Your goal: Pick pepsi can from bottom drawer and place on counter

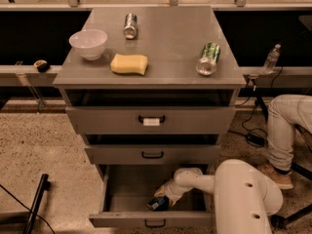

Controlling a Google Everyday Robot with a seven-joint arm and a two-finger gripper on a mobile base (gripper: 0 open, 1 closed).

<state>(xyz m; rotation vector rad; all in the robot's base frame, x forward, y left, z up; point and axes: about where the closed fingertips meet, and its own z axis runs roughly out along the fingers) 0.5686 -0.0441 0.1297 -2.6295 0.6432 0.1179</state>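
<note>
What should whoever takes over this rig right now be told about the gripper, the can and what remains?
Gripper: down inside the open bottom drawer, right at the pepsi can; whether it has a hold cannot be told.
Pepsi can: low in the drawer, near its front, about midway across.
Counter: holds a white bowl, a yellow sponge, a silver can and a green can.
Done: drawer open, arm reached in.
Left: confirm the grasp, lift the can out, set it on the counter.
</note>
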